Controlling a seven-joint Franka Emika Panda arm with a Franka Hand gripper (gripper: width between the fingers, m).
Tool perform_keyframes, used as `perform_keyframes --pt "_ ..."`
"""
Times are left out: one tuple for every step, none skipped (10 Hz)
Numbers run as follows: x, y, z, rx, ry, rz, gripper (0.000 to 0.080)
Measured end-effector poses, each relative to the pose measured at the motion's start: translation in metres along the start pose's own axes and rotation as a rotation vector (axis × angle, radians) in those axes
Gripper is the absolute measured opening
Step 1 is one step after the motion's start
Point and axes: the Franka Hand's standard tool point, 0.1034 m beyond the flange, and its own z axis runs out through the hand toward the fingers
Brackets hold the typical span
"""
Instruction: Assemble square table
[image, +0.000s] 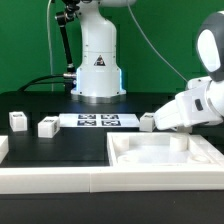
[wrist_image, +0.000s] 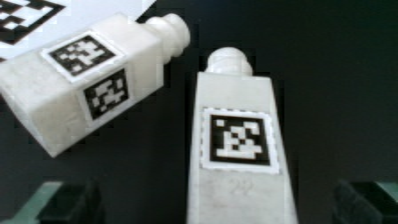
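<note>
While the tabletop slab (image: 160, 153) lies flat at approx 5 o'clock in the ext. view, right behind the long front border rail (image: 50, 180), the legs are scattered on the black table (image: 40, 100) further back.

Wrist cam: first leg (wrist_image: 231, 125) lies on its side, tag facing up, w/ its plain end btwn the tips of the gripper (wrist_image: 214, 203). A second leg (wrist_image: 93, 88) lies just beside it, also tag up and tilted toward it. Their narrow peg ends come near each other but don't touch. The fingers (wrist_image: 59, 200) are spread wide, one on each side of the first leg. There's a clear gap on both sides and nothing is pinched. A tagged corner (wrist_image: 25, 20) shows past the second leg; can't tell what it belongs to.

Ext. view: two more legs sit apart at approx 9 o'clock, an outer leg (image: 18, 121) and an inner leg (image: 47, 126). The inner one is near the 9 o'clock end of the marker board (image: 98, 121). That board lies flat mid-table, at 6 o'clock of the robot base (image: 97, 70). At the board's 3 o'clock end a white block (image: 148, 121), shaped like a leg, sits at the tip of the arm's white hand (image: 195, 105), which reaches in low from 3 o'clock. Can't tell which of the wrist-cam pair that block is.
</note>
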Motion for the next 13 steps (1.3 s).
perform_keyframes --pt "0.0014 -0.0019 0.0036 -0.003 0.002 -0.002 0.0649" --pt "0.0022 -0.0035 0.0048 -0.006 0.003 -0.004 0.0649" --pt "0.0026 -0.0051 0.0061 -0.009 0.006 -0.006 0.0649" --pt "0.0028 -0.0058 0.0068 -0.01 0.008 -0.007 0.0649" --pt "0.003 -0.0065 0.007 -0.011 0.009 -0.008 0.064" --pt "0.0031 -0.0073 0.0072 -0.012 0.009 -0.009 0.064" --pt "0.0031 -0.0073 0.0072 -0.012 0.009 -0.009 0.0474" --pt "0.0031 -0.0073 0.0072 -0.012 0.009 -0.009 0.0284" --pt "0.0032 -0.0076 0.0073 -0.013 0.009 -0.01 0.0284" --pt "0.0031 -0.0073 0.0072 -0.012 0.009 -0.01 0.029" --pt "0.0031 -0.0068 0.0072 -0.01 0.009 -0.01 0.029" --pt "0.0029 -0.0056 0.007 -0.007 0.009 -0.009 0.029" --pt "0.0027 -0.0049 0.0064 -0.006 0.01 -0.008 0.029"
